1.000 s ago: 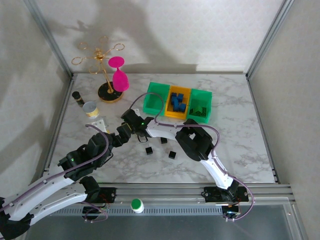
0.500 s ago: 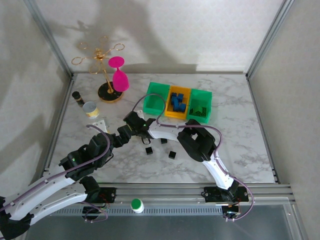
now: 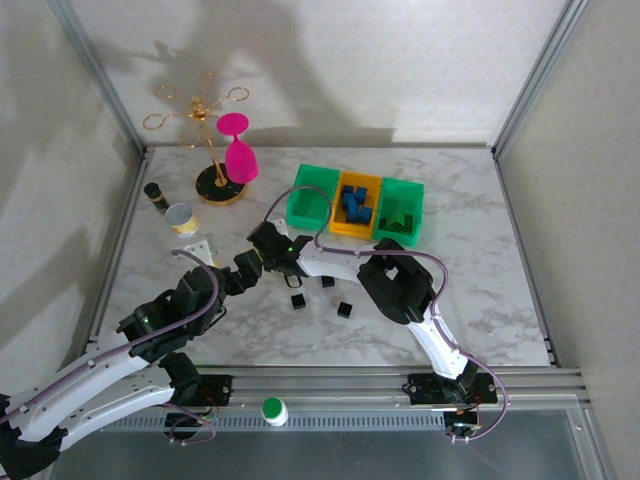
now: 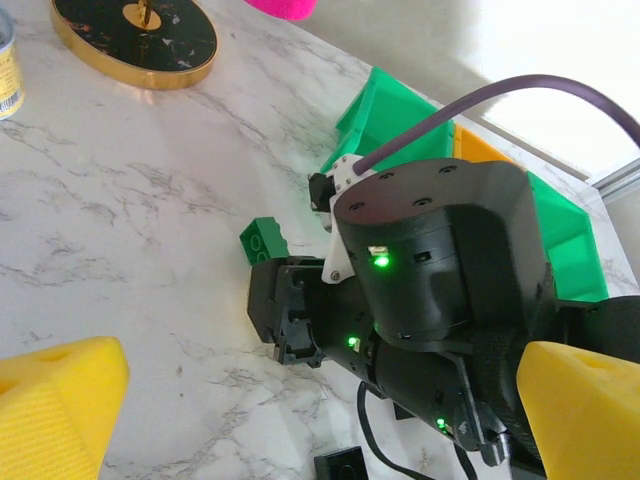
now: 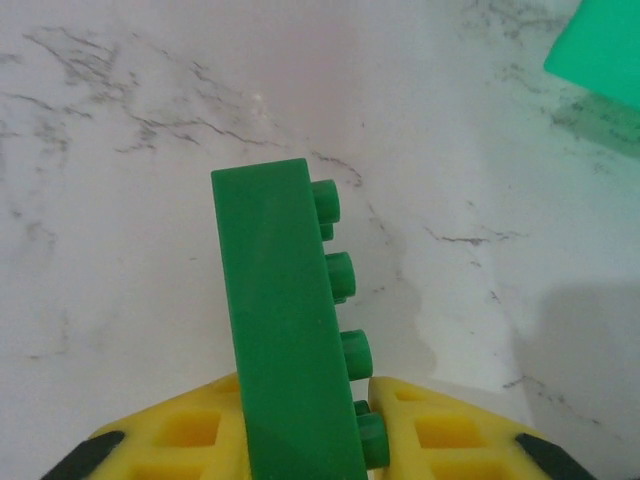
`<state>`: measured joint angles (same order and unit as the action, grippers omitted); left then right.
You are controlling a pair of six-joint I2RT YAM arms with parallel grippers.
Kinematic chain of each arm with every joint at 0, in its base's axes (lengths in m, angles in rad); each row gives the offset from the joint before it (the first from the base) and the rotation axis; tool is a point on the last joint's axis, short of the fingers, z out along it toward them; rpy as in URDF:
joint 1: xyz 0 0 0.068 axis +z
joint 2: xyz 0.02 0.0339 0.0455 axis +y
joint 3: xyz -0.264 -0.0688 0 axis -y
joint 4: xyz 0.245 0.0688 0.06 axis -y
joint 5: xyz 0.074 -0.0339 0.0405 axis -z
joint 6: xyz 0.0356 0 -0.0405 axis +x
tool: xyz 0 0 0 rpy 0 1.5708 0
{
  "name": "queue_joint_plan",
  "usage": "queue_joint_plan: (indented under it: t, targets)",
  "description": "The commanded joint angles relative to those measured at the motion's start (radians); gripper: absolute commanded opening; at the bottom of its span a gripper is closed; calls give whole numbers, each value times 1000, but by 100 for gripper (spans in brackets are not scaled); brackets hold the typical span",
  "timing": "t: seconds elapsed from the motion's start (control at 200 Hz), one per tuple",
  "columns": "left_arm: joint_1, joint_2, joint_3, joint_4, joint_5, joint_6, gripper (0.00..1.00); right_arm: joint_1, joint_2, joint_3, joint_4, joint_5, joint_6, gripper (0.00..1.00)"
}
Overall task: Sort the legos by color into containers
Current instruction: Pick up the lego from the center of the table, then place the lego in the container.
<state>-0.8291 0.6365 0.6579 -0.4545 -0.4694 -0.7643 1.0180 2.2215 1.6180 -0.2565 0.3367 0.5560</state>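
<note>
Right jaws grip 1 green lego [image 5: 290,320] | 3 black legos [image 3: 297,300] | 3 bins [image 3: 310,207]

The desk [image 3: 480,290] looks like polished white marble with grey veins. The green lego [image 5: 285,320] is smooth, satin plastic. The yellow pads [image 5: 190,435] of the right end effector [image 5: 300,430] look matt and moulded. The containers [image 3: 318,172] are glossy plastic. The stand [image 3: 208,145] is shiny gold metal on a glossy black base [image 4: 135,35]
</note>
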Motion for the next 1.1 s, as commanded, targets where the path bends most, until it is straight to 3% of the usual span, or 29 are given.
queue_joint_plan:
  t: [0.0, 0.275, 0.626, 1.096]
  targets:
    - [8, -6, 3, -7, -18, -6, 100, 2, -105, -27, 15, -9, -14, 25]
    - [8, 17, 27, 22, 23, 27, 100, -47, -305, -166, 15, 9, -12, 24]
    - [8, 114, 46, 136, 116, 84, 100, -229, -572, -378, -55, 48, -6, 26]
    - [8, 267, 103, 234, 218, 153, 100, -550, -626, -503, -66, 52, -37, 27]
